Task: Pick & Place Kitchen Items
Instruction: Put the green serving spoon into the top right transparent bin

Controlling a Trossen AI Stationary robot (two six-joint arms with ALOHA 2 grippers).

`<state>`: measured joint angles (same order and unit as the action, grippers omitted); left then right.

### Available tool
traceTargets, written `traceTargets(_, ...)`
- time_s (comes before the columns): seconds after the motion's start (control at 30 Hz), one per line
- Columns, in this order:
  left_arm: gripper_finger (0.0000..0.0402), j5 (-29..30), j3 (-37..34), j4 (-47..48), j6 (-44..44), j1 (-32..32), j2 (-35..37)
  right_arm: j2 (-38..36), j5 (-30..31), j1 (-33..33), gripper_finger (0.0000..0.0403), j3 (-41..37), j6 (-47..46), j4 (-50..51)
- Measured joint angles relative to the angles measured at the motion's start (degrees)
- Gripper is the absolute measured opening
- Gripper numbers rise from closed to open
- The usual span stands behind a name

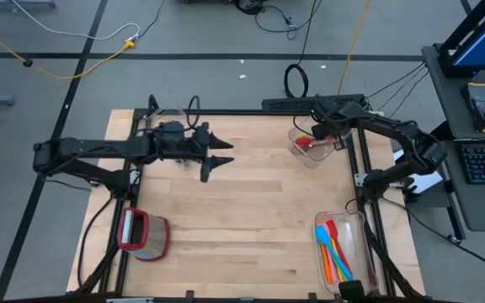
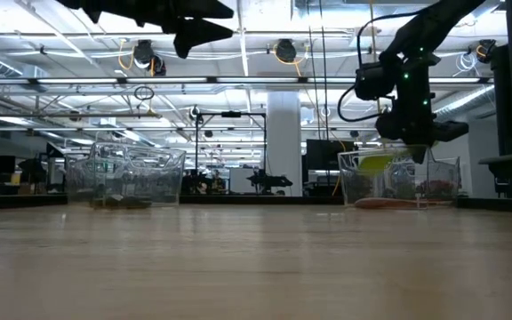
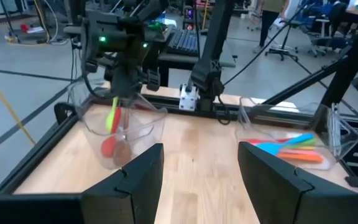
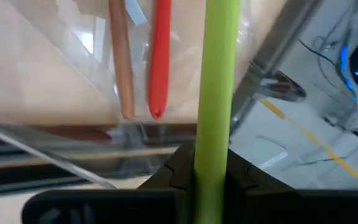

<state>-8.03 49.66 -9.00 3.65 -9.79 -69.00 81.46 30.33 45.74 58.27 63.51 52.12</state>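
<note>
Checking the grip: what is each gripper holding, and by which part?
The right gripper pinches the green utensil by its slim handle, over the clear bin. The left gripper is open, holding nothing.

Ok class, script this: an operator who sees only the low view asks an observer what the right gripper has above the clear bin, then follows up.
Operator: What is the right gripper holding?
Observer: The right gripper is shut on a green utensil, gripping it by its slim handle.
Operator: Is anything in the bin below?
Observer: A red utensil and a tan-handled utensil lie in the clear bin.
Operator: And the left arm?
Observer: The left gripper hovers open, with nothing between its fingers.
</note>
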Motion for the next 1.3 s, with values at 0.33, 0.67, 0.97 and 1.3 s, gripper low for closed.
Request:
traceTargets(0.33,0.0212,0.01,-5.22,0.23,0.10,-1.67,7.73,4.44,-2.74,0.00,0.0028,-0.01,-4.18,0.02)
traceTargets(0.67,0.0212,-2.92,-5.50,1.55,-0.12,-3.97,8.72,5.59,-5.14,0.00,0.0049,-0.01,-7.04,-1.37)
traceTargets(0.97,0.0212,-5.92,-5.50,2.04,-0.17,-5.79,8.71,5.59,-5.12,0.02,0.0061,-0.01,-8.99,-2.74)
traceTargets(1.3,0.0212,-7.47,-5.50,4.16,-0.87,-6.06,8.71,5.59,-5.10,0.02,0.0092,-0.01,-9.27,-3.91)
